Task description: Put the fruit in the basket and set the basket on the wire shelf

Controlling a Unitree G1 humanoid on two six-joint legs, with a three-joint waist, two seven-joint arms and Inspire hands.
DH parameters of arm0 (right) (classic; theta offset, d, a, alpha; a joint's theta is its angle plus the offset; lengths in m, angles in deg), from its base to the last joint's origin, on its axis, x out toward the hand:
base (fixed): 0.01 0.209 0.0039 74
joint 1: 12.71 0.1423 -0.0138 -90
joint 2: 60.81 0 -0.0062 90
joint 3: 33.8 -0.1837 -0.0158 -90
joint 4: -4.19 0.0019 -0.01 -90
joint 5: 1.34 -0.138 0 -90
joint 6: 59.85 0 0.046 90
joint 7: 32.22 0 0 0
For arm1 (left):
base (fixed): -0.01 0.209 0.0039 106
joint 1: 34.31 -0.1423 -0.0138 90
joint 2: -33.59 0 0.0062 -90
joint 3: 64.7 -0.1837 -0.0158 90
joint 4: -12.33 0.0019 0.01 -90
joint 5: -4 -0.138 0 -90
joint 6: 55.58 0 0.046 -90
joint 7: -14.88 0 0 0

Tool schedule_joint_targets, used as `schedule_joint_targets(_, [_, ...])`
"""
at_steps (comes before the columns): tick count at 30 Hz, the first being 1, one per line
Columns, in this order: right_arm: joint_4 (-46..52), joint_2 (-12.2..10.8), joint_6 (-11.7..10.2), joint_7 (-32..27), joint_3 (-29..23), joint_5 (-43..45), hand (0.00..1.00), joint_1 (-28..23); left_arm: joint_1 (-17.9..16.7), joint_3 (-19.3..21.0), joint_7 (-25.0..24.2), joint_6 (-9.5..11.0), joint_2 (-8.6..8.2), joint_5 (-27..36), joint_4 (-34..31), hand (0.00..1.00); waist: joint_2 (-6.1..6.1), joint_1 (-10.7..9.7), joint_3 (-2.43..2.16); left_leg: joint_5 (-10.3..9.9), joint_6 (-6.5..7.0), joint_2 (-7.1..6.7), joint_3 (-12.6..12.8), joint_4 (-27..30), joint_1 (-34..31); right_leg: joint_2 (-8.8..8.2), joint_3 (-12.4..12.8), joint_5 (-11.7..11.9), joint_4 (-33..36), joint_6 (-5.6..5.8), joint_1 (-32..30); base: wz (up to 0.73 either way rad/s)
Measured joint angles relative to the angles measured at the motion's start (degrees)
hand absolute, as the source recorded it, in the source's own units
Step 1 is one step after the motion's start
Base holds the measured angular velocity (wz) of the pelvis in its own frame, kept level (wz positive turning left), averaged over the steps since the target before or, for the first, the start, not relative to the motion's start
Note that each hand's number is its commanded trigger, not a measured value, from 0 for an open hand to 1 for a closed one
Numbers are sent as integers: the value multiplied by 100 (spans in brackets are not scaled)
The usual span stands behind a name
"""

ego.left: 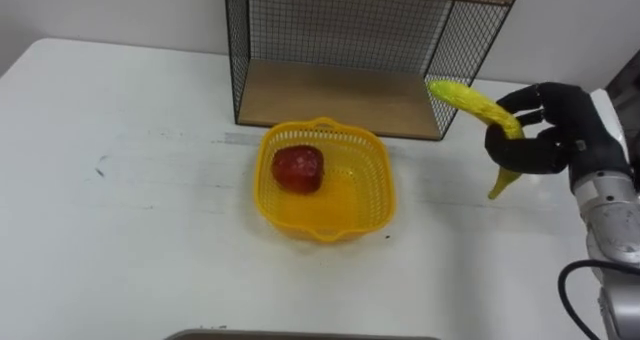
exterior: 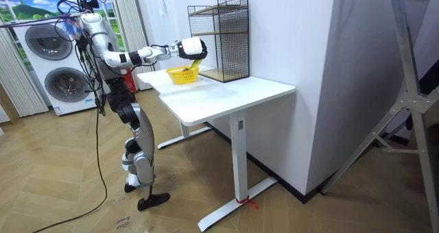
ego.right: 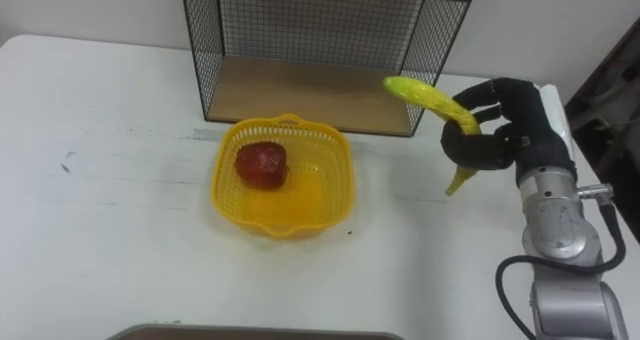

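Banana [ego.left: 470, 102] clamped in your right robot hand [ego.left: 552, 130], held above the tabletop [ego.left: 120, 230], right of the basket [ego.left: 325, 232]. Red fruit [ego.left: 298, 168] already inside. Left for you: banana in, basket onto the wire shelf [ego.left: 340, 98].

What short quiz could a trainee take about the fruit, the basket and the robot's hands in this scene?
1. True or false: the banana already lies in the yellow basket.
2. What lies in the basket? A. a red fruit B. a lemon C. nothing
3. Which hand grips the banana?
Key: 1 false; 2 A; 3 the right hand, raised above the table, to the basket's right.
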Motion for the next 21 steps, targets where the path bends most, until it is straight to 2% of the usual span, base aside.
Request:
schedule_joint_targets(2, [149, 1, 1, 1, -1, 3, 100, 0, -27, 0, 3, -8, -24, -2, -5, 0, 6, -5, -17, 0, 0, 0, 3, 8, -51, -1, 4, 0, 28, 0, -64, 0])
schedule_joint_targets(6, [512, 0, 4, 107, 7, 37, 100, 0, 4, 13, 2, -28, -46, -6, -18, 0, 21, 11, -11, 0, 0, 8, 41, 17, -87, 4, 28, 0, 58, -1, -122, -5])
schedule_joint_targets(11, [759, -1, 4, 304, 227, 51, 100, 3, 7, 6, -3, -25, -41, 5, -18, 0, -52, 33, -38, 0, 0, 9, 54, 45, -125, 1, 34, 3, 65, -5, -159, -2])
schedule_joint_targets(14, [770, -8, 4, 398, 425, 204, 100, 3, 19, -2, -2, -15, -38, 68, -14, 0, -93, 42, -31, 1, 0, 9, 53, 47, -116, -1, 38, 4, 65, -6, -153, 0])
schedule_joint_targets(21, [1124, -12, 32, 629, 777, 457, 100, 31, 158, -236, 4, -14, -28, 93, -16, 0, -82, 76, 4, 0, 0, 9, 53, 34, -170, -2, 41, 4, 111, -7, -243, 0])
